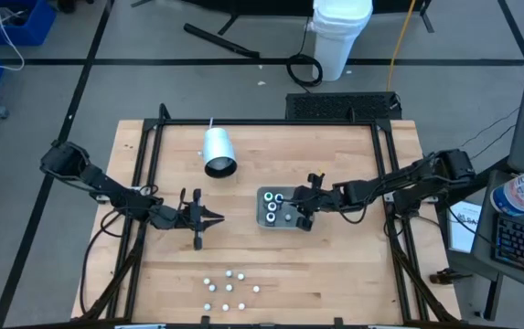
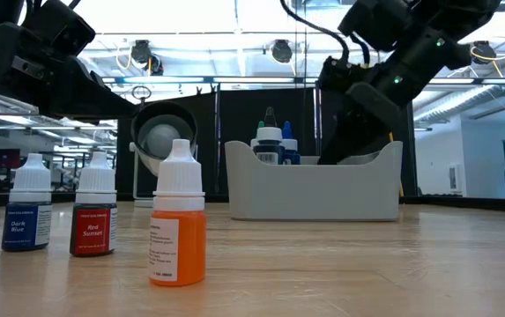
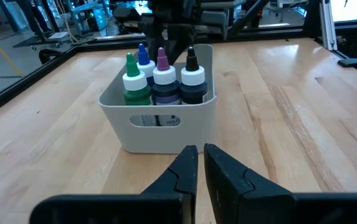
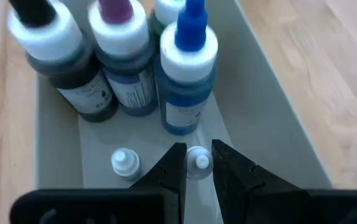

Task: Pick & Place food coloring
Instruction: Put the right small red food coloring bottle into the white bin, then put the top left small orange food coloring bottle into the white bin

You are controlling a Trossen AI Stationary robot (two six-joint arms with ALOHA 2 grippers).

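The grey tray (image 1: 265, 196) stands mid-table with several taller bottles (image 4: 187, 74) with coloured tips at its left end. A tiny white-capped food coloring bottle (image 4: 124, 163) stands on the tray floor. My right gripper (image 4: 197, 167), reaching in from the table's right (image 1: 302, 217), is part open around a second tiny bottle (image 4: 197, 159) over the tray floor. More food coloring bottles (image 1: 229, 287) stand near the front edge; an orange one (image 2: 179, 224) is closest in the low view. My left gripper (image 3: 198, 157) waits left of the tray (image 1: 214, 217), shut and holding nothing. My right gripper holds its two fingertips apart around the tiny bottle's white cap (image 4: 197, 157), slanting down from the table's right. The bottle stands upright inside the tray's walls. The fingers hide its body, and I cannot tell whether its base rests on the tray floor.
A big white cylinder (image 1: 218, 152) lies on its side near the back of the table, just left of centre. Black rails (image 1: 143, 183) run along the table's left and right sides. Bare wood lies between the tray and the bottles at the front edge.
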